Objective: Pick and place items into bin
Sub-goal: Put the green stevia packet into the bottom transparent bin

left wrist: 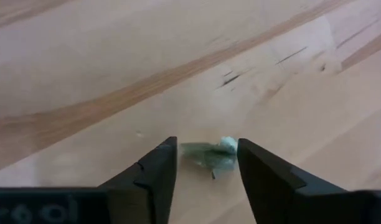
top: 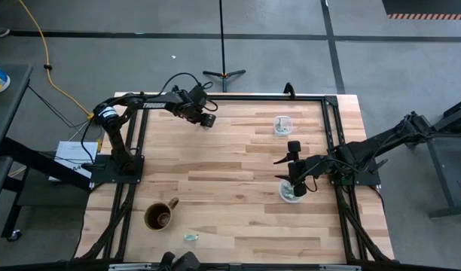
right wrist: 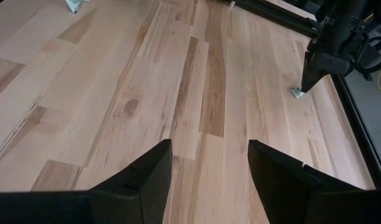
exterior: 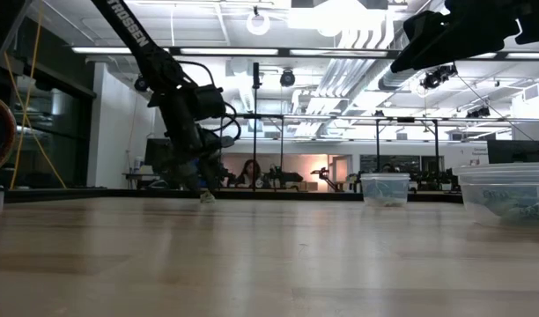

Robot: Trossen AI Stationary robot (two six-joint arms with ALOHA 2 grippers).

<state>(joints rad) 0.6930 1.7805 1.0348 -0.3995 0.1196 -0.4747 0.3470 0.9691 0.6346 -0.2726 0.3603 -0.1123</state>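
A tiny pale green-silver bit [left wrist: 210, 157] lies on the wooden table near its far edge. My left gripper [left wrist: 206, 163] is down at the table, open, with one finger on each side of the bit. The same gripper [top: 206, 119] shows in the high view and, low over the bit [exterior: 206, 197], in the low view [exterior: 202, 187]. My right gripper [top: 294, 175] hovers open above a clear bin [top: 291, 193] at the table's right side; the right wrist view [right wrist: 209, 163] shows its fingers apart. Another bit [top: 190, 237] lies near the table's near edge. My left gripper comes at the bit from above with its fingers on either side of it. The bit's pale end [left wrist: 228, 145] lies close against one finger [left wrist: 256, 163], and I cannot tell whether they touch. The bit rests flat on the table.
A brown mug [top: 161, 216] stands near the table's near left corner. A second clear container [top: 282, 124] stands toward the far right. A black frame rail [top: 332, 135] runs along the table's right side. Bare wood [top: 215, 173] spreads across the middle.
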